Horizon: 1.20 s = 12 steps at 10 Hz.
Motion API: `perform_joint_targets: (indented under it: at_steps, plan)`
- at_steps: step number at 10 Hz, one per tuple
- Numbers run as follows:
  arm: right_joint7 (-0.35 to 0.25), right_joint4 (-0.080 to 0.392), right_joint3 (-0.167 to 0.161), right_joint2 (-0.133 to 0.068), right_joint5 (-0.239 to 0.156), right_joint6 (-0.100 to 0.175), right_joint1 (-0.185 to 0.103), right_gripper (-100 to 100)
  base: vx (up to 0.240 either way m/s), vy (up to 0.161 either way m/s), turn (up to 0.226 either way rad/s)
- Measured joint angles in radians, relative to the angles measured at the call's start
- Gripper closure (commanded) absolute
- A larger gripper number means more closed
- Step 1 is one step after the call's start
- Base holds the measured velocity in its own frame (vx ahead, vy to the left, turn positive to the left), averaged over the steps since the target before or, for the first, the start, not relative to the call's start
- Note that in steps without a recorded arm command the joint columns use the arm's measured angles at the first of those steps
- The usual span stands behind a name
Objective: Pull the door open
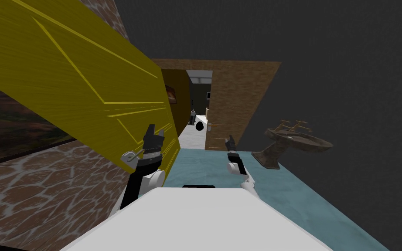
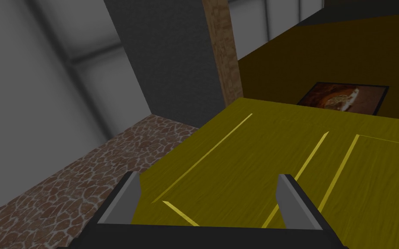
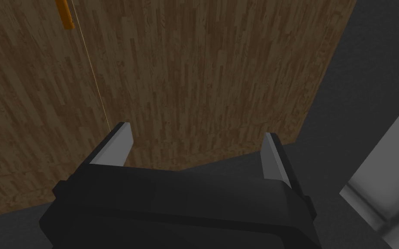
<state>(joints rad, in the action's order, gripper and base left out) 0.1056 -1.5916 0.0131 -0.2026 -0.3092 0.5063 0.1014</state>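
A yellow panelled door (image 1: 78,83) stands swung partly open on my left, its hinged edge near the middle of the head view. Its grey lever handle (image 1: 131,154) sticks out low on the face, just left of my left gripper (image 1: 153,132). The left gripper (image 2: 207,194) is open in the left wrist view, its fingers held over the yellow door face (image 2: 281,173) with nothing between them. My right gripper (image 1: 230,140) hangs to the right of the doorway. It is open (image 3: 194,149) and faces a brown wood-grain surface (image 3: 194,73).
A brown wood door (image 1: 235,100) stands right of the opening, with a corridor (image 1: 198,117) beyond. A stone-patterned wall (image 1: 47,187) lies to my left. A brown pedestal basin (image 1: 291,141) stands on the teal floor (image 1: 291,191) at my right.
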Motion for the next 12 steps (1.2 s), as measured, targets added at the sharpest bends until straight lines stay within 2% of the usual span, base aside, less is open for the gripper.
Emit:
perform_joint_targets:
  at_steps: [8,12]
  plan:
    - [0.029,0.26,-0.003,-0.06,-0.109,-0.014,-0.132,-100,0.104,-0.009,0.116]
    - [0.044,0.352,-0.002,-0.078,-0.15,-0.027,-0.177,-100,0.06,-0.007,0.063]
